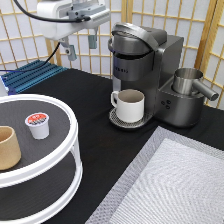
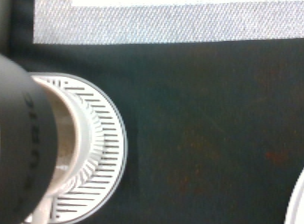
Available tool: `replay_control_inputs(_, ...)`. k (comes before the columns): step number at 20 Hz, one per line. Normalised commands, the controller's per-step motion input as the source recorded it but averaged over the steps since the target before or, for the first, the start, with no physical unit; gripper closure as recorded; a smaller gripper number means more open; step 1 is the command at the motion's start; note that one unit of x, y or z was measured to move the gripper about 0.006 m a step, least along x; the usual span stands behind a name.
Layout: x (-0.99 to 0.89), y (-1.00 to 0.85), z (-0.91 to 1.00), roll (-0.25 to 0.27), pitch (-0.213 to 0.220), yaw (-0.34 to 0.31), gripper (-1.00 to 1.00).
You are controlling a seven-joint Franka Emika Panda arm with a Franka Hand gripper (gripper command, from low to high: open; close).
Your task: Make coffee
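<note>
Exterior view: the gripper (image 1: 80, 44) hung high at about 11 o'clock, beside the coffee machine (image 1: 145, 70), its fingers spread apart and holding nothing.
Coffee pod: the coffee pod (image 1: 38, 124) sat at 9 o'clock on the round white tray (image 1: 67, 150), well apart from the gripper, not yet picked up.
Doing it well: I think the pod needs a soft, straight-down pinch on its sides.
Tan cup: the tan cup (image 1: 7, 147) stood near the pod; its inside was hidden.
White mug: the white mug (image 1: 131, 104) stood under the spout on the drip plate (image 2: 96, 150), looking empty.
Steel jug: the steel jug (image 1: 187, 81) sat at 3 o'clock; its inside was hidden.
</note>
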Motion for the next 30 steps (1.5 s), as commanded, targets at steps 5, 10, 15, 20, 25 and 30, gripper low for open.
replay_control_inputs(5,0.85,0.02,0.48,0.067,0.208,-0.027,-1.0)
replay_control_inputs(10,0.74,0.14,0.28,0.096,0.234,-0.014,-1.0)
replay_control_inputs(15,0.5,0.19,0.2,0.155,0.22,-0.017,-1.0)
replay_control_inputs(20,0.39,0.25,0.3,0.148,0.169,-0.016,-1.0)
replay_control_inputs(25,0.36,0.4,0.45,0.07,0.126,-0.04,-1.0)
replay_control_inputs(30,0.37,0.56,0.59,0.007,0.068,-0.045,-1.0)
